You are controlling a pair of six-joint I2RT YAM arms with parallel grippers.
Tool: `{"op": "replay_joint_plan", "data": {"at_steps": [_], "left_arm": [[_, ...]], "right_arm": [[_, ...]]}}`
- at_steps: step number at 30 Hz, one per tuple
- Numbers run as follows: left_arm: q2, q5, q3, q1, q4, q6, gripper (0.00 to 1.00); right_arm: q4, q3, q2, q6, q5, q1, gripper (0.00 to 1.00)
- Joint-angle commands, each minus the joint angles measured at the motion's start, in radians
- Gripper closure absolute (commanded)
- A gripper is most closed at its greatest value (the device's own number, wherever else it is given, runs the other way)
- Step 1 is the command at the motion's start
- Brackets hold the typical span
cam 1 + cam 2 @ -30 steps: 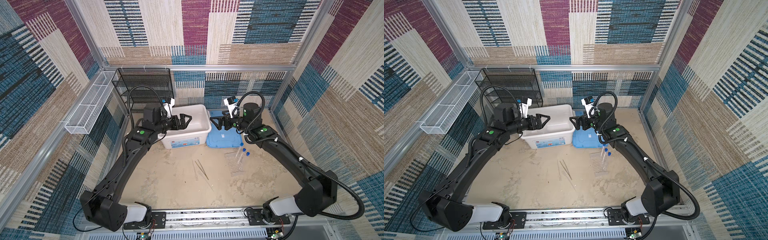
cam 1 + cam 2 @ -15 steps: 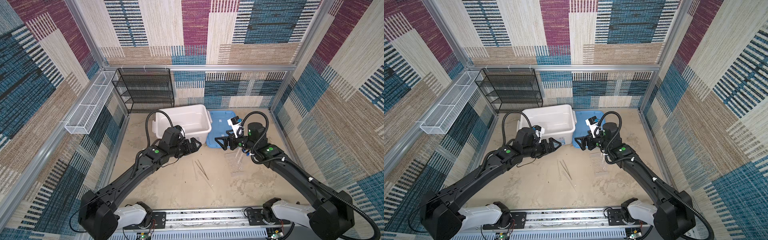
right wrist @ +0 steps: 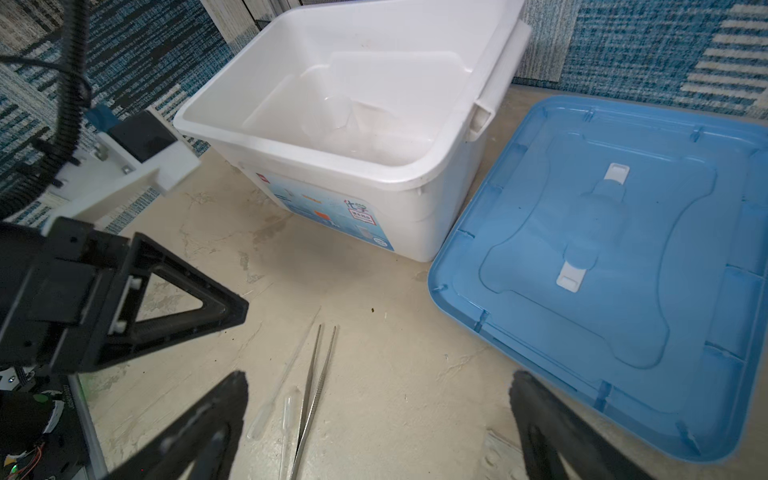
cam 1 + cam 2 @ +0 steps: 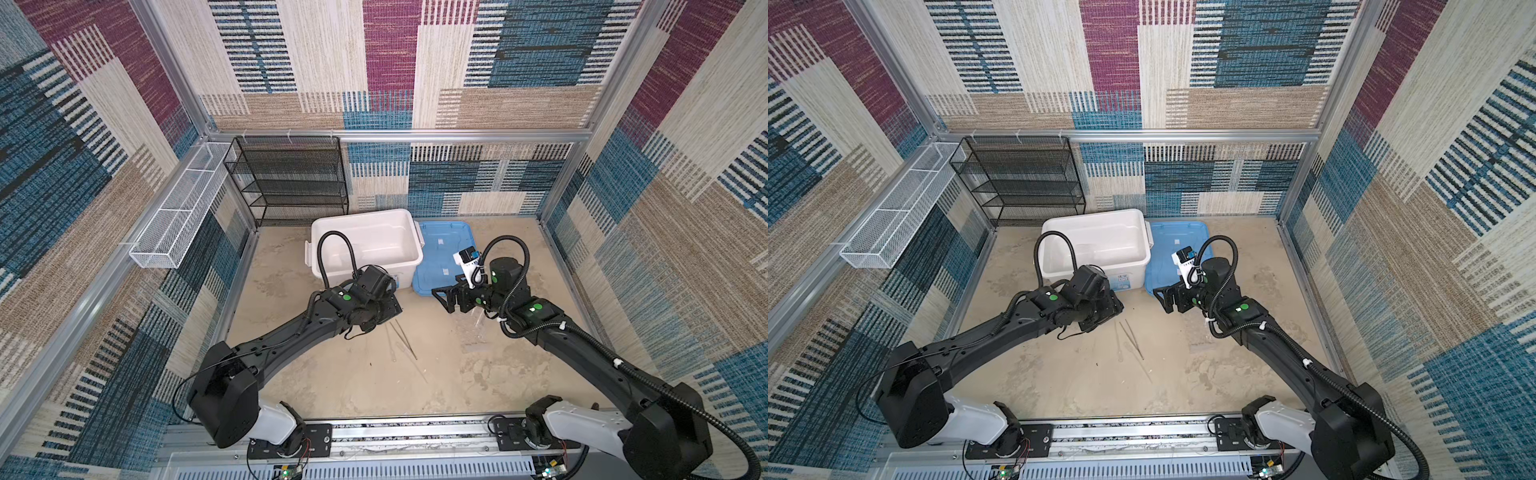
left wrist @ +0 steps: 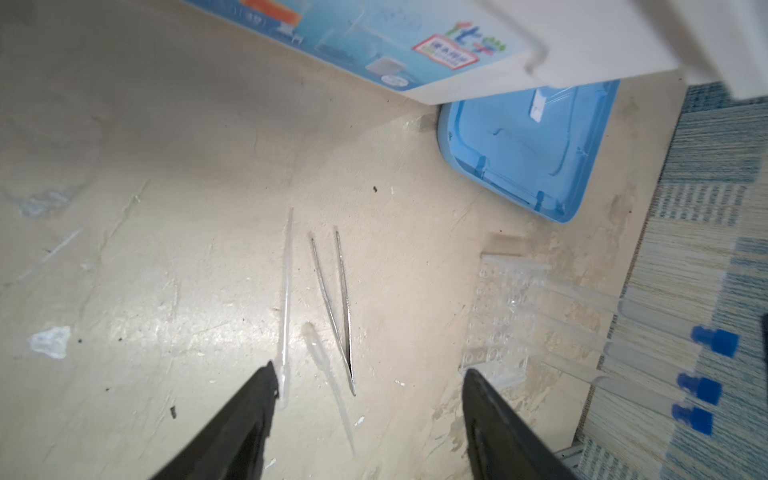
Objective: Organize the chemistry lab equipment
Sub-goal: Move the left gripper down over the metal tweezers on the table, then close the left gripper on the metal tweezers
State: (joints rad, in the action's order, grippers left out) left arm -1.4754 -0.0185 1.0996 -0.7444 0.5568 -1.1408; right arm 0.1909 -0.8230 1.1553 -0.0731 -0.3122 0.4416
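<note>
The left tool (image 5: 370, 370) and right tool (image 3: 378, 377) are seen spread wide, empty, near metal tweezers (image 5: 338, 307) and seemingly two droppers (image 5: 311, 336).

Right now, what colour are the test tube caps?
Blue. The caps show best in the left wrist view.

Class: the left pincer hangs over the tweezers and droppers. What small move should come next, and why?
Probably lower the left pincer straight down and close it on the metal tweezers. Its jaws stand open with the tweezers' joined end between them, nothing is held, and the white box sits uncovered nearby. A clear dropper lies there too and may get caught.
</note>
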Motion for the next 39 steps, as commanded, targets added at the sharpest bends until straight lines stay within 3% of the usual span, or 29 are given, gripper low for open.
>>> {"op": "replay_joint_plan", "data": {"at_steps": [1, 7, 19, 39], "left_arm": [[-0.050, -0.054, 0.021, -0.027, 0.049, -0.100, 0.33], [-0.154, -0.061, 0.057, -0.053, 0.037, -0.131, 0.36], [-0.293, -0.065, 0.104, -0.059, 0.025, -0.165, 0.53], [-0.403, -0.069, 0.150, -0.059, 0.029, -0.154, 0.59]], "right_arm": [[-0.030, 0.004, 0.001, -0.005, 0.014, 0.006, 0.00], [-0.039, 0.011, 0.004, -0.007, 0.026, 0.010, 0.01], [-0.041, 0.019, 0.000, -0.001, 0.043, 0.010, 0.00], [-0.045, 0.021, 0.028, 0.004, 0.030, 0.011, 0.00]]}}
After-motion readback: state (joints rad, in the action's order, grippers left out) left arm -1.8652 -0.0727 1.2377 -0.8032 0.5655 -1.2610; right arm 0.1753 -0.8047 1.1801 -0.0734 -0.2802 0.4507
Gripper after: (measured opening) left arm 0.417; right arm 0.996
